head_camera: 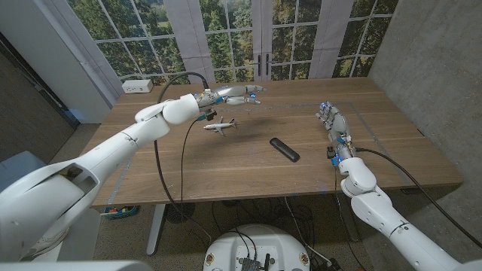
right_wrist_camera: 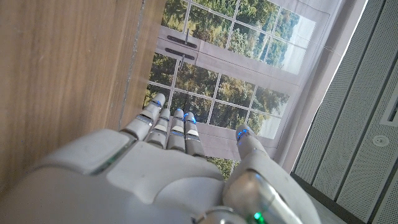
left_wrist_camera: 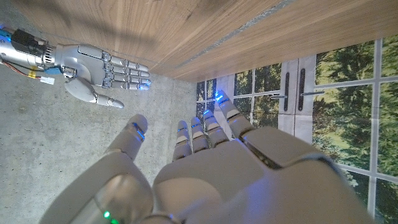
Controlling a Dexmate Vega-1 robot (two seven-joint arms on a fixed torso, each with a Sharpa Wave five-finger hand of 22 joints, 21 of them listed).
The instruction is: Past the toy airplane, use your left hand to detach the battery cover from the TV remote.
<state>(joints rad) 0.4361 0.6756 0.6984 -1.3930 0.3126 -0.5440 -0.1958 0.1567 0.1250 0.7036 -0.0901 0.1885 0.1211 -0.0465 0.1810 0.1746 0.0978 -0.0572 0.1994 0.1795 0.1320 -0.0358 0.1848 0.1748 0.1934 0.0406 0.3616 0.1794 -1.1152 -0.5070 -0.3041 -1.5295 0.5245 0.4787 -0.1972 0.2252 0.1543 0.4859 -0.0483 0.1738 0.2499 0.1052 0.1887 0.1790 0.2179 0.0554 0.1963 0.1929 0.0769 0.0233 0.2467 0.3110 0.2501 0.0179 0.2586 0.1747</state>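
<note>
Tabletop [head_camera: 226,162] of warm brown wood planks carries few things, so most of its surface lies bare. The slim black rectangular TV remote [head_camera: 285,150] lies flat a little right of the middle, set on a slant, well in from every edge, with open wood all round it. The small white toy airplane [head_camera: 219,126] with dark wing markings sits to the remote's left and slightly nearer the far edge, apart from it, with a bare strip of wood between the two. The white and grey left hand [head_camera: 239,95] hangs above the tabletop beyond the airplane, toward the far edge, its fingers stretched out straight, lying close together and holding nothing; it touches neither the airplane nor the remote. In the left wrist view that same hand [left_wrist_camera: 211,162] shows its palm with the fingers extended side by side and the thumb set off to one side. The white right hand [head_camera: 334,123] sits over the right part of the tabletop, in from the right edge and well apart from the remote, fingers extended and close together, empty; it does not touch the wood. The right wrist view shows its palm [right_wrist_camera: 174,162] beside the wood, fingers straight, thumb apart. A white power strip [head_camera: 138,86] lies at the far left corner, near the glass-paned doors [head_camera: 260,38] behind the far edge.
</note>
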